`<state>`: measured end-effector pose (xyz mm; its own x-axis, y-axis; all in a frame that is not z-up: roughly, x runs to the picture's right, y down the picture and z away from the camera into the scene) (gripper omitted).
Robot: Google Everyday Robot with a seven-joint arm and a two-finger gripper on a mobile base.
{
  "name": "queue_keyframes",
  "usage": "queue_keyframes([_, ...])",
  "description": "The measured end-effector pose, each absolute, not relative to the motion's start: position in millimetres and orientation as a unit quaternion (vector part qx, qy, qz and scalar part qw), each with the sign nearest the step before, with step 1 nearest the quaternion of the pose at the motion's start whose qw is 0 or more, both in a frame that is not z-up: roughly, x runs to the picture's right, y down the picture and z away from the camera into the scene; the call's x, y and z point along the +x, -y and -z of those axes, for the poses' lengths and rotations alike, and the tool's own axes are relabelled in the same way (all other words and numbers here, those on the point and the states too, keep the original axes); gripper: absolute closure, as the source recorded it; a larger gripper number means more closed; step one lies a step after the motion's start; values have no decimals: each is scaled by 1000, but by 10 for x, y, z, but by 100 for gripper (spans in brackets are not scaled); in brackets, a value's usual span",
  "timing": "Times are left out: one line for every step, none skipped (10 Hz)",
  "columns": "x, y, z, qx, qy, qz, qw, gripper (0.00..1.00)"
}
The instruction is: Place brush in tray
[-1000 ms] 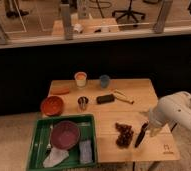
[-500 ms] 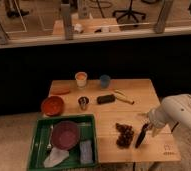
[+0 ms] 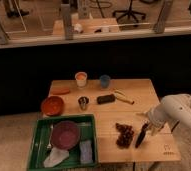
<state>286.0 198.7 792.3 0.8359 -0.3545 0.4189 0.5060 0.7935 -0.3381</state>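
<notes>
The green tray (image 3: pixel 39 137) lies at the left. Well apart to its right sit dark grapes (image 3: pixel 124 135). Just beside them slants the brush (image 3: pixel 141 136), its upper end at the gripper (image 3: pixel 150 123). I cannot tell whether the gripper clasps it.

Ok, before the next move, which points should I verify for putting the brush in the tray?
1. Brush found: ok, the brush is just right of the grapes.
2. Gripper at brush: ok, the gripper is at its upper end.
3. Grasp secure: cannot tell.
4. Straight path to the tray: not ok, the grapes lie between.
5. Room in tray: cannot tell; bowl, cloth and sponge fill much of it.
</notes>
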Motion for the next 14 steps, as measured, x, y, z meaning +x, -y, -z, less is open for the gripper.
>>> queue_keyframes([2858, -2021, -7941, -225, 164, 239, 930, 20])
queue_keyframes([2863, -2042, -7949, -227, 159, 242, 930, 20])
queue_keyframes([2844, -2065, -7964, -230, 153, 247, 929, 20])
queue_keyframes([2817, -2076, -8012, -235, 147, 253, 927, 20])
queue_keyframes([2805, -2126, -8112, -241, 143, 254, 926, 20])
queue_keyframes([2808, -2165, -8207, -246, 141, 254, 925, 20])
queue_keyframes([2786, -2200, -8337, -252, 144, 253, 923, 20])
queue_keyframes([2754, -2228, -8460, -259, 148, 257, 919, 20])
queue_keyframes([2695, -2215, -8547, -261, 153, 260, 917, 24])
queue_keyframes([2680, -2243, -8597, -266, 154, 263, 915, 34])
queue_keyframes([2719, -2260, -8563, -271, 152, 263, 913, 44])
queue_keyframes([2741, -2257, -8546, -271, 151, 261, 914, 52])
queue_keyframes([2747, -2247, -8535, -271, 150, 262, 914, 63])
queue_keyframes([2767, -2228, -8508, -270, 149, 262, 914, 74])
